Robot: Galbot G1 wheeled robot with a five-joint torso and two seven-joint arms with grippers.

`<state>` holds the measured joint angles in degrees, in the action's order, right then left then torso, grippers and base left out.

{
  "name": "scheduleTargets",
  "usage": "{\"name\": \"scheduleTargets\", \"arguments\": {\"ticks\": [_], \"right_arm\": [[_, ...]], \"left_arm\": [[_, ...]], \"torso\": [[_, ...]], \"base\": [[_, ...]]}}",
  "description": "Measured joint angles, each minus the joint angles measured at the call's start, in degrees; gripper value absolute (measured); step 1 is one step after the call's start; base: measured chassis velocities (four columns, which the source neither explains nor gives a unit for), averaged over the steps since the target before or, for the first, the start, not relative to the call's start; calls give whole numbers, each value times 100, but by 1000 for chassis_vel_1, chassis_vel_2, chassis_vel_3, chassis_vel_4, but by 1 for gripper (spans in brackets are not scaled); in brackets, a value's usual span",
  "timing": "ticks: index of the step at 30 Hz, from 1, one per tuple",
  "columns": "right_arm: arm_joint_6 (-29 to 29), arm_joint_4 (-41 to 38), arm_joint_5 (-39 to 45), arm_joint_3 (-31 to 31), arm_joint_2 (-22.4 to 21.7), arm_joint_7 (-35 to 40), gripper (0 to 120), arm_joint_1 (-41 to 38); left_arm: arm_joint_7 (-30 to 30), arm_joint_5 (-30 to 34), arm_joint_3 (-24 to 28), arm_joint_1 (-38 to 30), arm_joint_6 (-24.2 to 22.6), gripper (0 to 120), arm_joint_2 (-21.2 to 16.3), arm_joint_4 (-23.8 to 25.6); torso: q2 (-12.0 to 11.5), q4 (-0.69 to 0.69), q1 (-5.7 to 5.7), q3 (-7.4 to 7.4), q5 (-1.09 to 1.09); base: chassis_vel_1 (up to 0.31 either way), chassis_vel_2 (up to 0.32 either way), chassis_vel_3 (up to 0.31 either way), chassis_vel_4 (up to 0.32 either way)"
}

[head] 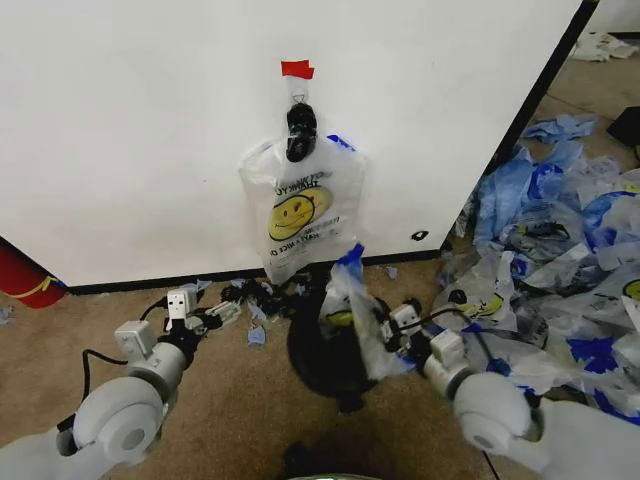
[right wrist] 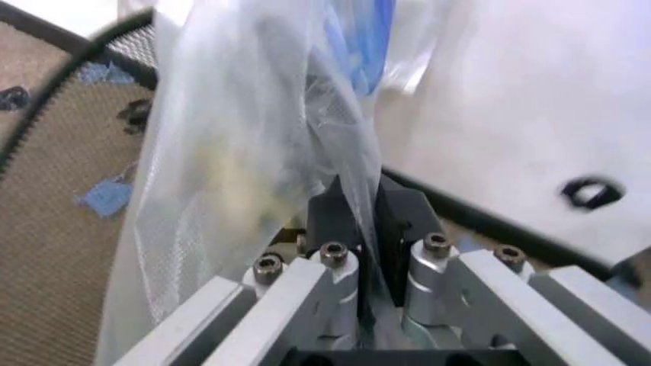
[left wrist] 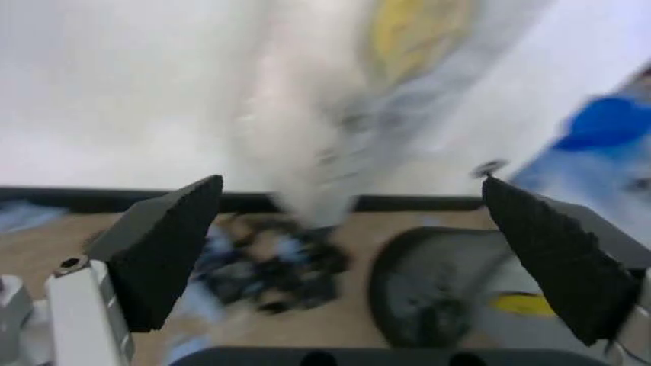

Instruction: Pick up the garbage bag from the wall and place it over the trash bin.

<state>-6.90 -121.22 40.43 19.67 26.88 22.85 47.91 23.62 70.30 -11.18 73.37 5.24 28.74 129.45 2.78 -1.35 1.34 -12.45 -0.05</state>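
Note:
A garbage bag (head: 352, 312), thin clear plastic with a blue handle, hangs from my right gripper (head: 385, 325), which is shut on it just above the round black trash bin (head: 318, 362). The right wrist view shows the bag (right wrist: 254, 152) pinched in the shut gripper (right wrist: 361, 221), beside the bin's mesh rim (right wrist: 61, 69). Another garbage bag (head: 300, 210) with a yellow smiley face hangs on the white wall from a black clip (head: 300, 130). My left gripper (head: 208, 318) is open to the left of the bin, and its wrist view (left wrist: 356, 259) shows nothing between the fingers, with the bin (left wrist: 428, 297) ahead.
A big heap of blue-and-clear bags (head: 560, 250) covers the floor at the right. Black scraps (head: 255, 295) lie at the wall's base. A red cylinder (head: 25, 275) stands at the far left. Red tape (head: 297, 69) sits above the clip.

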Motion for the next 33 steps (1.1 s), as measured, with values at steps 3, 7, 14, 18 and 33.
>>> {"name": "scheduleTargets", "arguments": {"ticks": [3,7,14,18,33], "right_arm": [[169,-27,-248,-343,-97,-272,0,215],[496,-62,-622,-1010,-255,-855,0,667],[991,-1,-996,-1642,-327,-1522,0,1095],[1128,-20,-1132,-1883,-343,-1721,0,1261],[1279,-72,-1401,-2485,-401,-1861,0,1918]], "left_arm": [[-325,148,135,-132,140,100,40,69],[-781,287,487,-540,377,100,158,87],[-1264,530,1355,-1540,390,100,457,20],[-1281,661,1992,-2217,342,100,653,-188],[-105,1165,3644,-3977,44,100,1139,-623]], "torso": [[0,2,0,0,1],[0,0,0,0,1],[0,0,0,0,2],[0,2,0,0,0],[0,1,0,0,0]], "base": [[0,0,0,0],[0,0,0,0],[0,0,0,0],[0,0,0,0],[0,0,0,0]]}}
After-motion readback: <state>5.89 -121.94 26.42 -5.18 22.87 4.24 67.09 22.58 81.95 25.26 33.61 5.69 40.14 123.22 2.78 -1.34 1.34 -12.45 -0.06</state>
